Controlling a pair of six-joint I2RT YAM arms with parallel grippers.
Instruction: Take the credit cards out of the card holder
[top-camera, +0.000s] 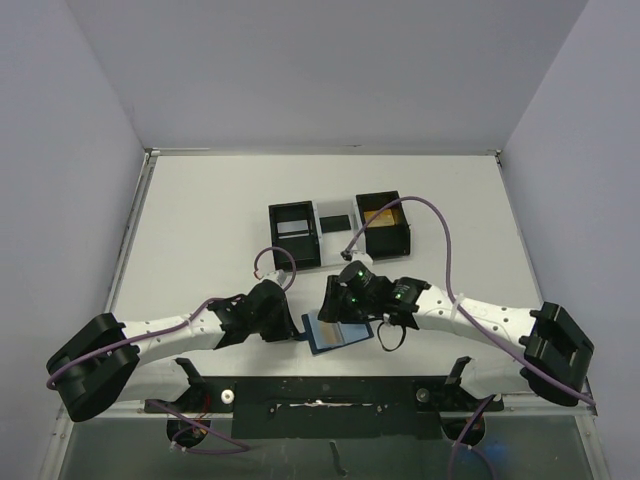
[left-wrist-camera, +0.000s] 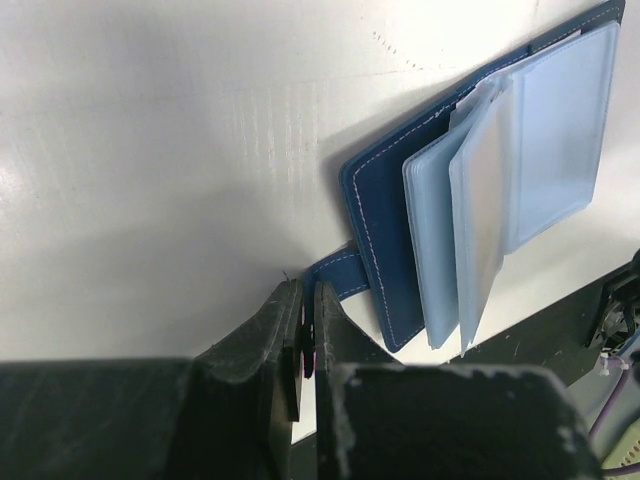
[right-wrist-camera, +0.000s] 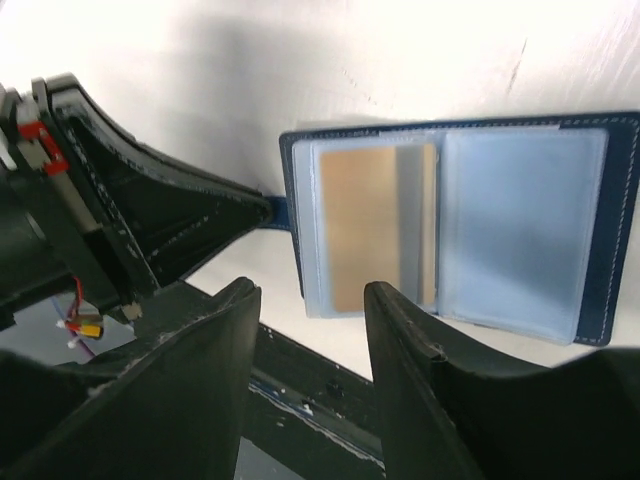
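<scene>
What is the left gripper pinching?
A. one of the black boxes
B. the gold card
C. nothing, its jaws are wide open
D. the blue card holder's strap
D: in the left wrist view the left gripper is shut on the strap of the open card holder.

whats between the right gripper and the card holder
Nothing separates right gripper and card holder, clearest in the right wrist view.

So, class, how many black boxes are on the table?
2. The left box and the right box stand side by side in the middle of the table. No others show, and none seems hidden.
</scene>
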